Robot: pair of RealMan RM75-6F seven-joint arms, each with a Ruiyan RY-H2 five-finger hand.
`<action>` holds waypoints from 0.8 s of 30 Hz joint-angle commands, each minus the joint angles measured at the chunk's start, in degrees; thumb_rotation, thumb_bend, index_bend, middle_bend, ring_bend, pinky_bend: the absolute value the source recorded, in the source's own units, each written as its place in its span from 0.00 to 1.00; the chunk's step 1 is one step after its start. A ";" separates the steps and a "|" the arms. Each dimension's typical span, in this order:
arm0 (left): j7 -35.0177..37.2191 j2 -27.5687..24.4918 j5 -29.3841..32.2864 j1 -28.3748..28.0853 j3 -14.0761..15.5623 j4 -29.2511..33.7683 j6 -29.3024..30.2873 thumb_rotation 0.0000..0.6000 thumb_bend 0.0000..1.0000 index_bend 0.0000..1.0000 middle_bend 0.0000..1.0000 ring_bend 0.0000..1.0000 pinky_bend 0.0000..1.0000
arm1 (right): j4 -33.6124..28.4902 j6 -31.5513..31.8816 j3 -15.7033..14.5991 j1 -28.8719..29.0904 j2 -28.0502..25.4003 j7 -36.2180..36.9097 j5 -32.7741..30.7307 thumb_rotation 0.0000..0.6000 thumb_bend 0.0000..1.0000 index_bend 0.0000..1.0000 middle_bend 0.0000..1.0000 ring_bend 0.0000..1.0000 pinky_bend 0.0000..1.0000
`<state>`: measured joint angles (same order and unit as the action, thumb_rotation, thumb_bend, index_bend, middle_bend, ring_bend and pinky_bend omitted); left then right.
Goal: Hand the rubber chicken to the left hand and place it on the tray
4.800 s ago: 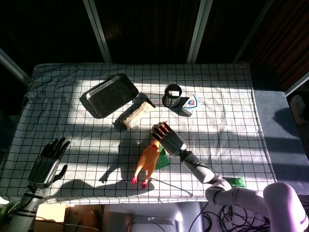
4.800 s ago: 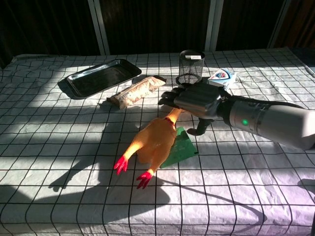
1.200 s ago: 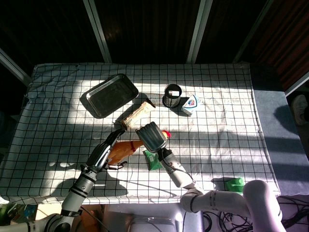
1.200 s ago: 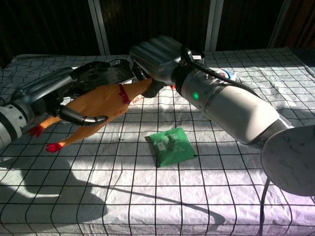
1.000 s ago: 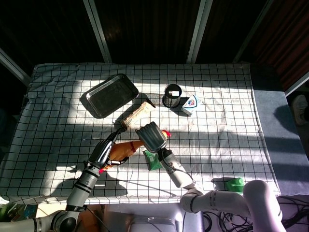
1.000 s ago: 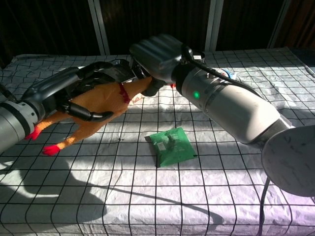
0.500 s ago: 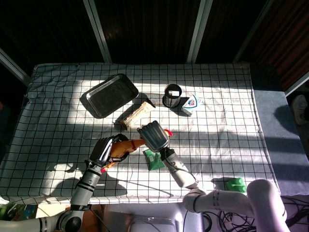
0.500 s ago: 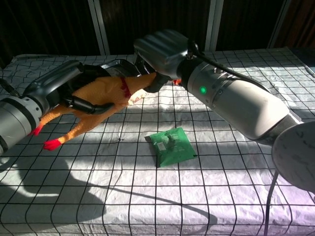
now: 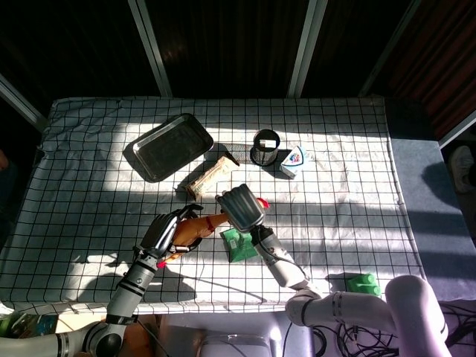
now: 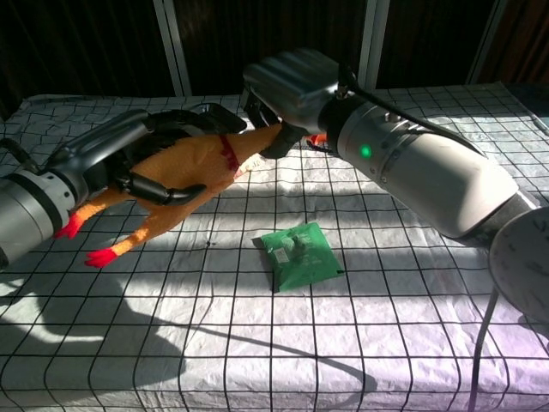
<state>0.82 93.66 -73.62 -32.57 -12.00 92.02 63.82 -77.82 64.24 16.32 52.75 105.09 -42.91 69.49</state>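
Observation:
The orange rubber chicken (image 10: 184, 167) hangs in the air above the front middle of the table, its red feet pointing left and down. My left hand (image 10: 129, 154) grips its body, with the fingers wrapped around it. My right hand (image 10: 292, 81) still holds the head end, and the red comb shows just past it. The head view shows the same: the left hand (image 9: 163, 232) around the chicken (image 9: 195, 227) and the right hand (image 9: 242, 207) at its head. The dark metal tray (image 9: 167, 146) lies at the back left with nothing in it.
A green packet (image 9: 239, 244) lies on the checked cloth just below the hands. A wrapped snack bar (image 9: 208, 176), a black mesh cup (image 9: 265, 147) and a white-blue packet (image 9: 294, 160) sit behind them. A green object (image 9: 363, 283) is at the front right edge.
My left hand has stayed around the chicken's body over the last second. The right hand, the chicken's head still in it, has shifted slightly to the right.

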 commanded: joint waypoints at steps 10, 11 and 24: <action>1.33 -2.35 0.76 -0.66 0.10 1.86 -1.48 1.00 0.30 0.06 0.06 0.07 0.36 | -0.74 0.31 -0.26 -0.17 -0.55 -0.15 -0.16 1.00 0.29 0.90 0.73 0.93 0.95; 1.58 -1.94 1.08 -0.51 -0.21 1.94 -0.91 1.00 0.34 0.16 0.16 0.18 0.49 | -0.78 0.39 -0.23 -0.17 -0.60 -0.06 -0.12 1.00 0.29 0.90 0.73 0.93 0.95; -3.97 3.07 3.58 0.33 -2.13 0.09 5.84 1.00 0.85 0.79 0.92 0.89 1.00 | -1.19 0.36 -0.32 -0.36 -1.33 0.15 -0.64 1.00 0.30 0.90 0.73 0.93 0.95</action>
<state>-2.74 96.51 -70.05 -32.33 -14.09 92.42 69.55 -79.01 64.61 16.00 52.38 103.77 -42.75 68.85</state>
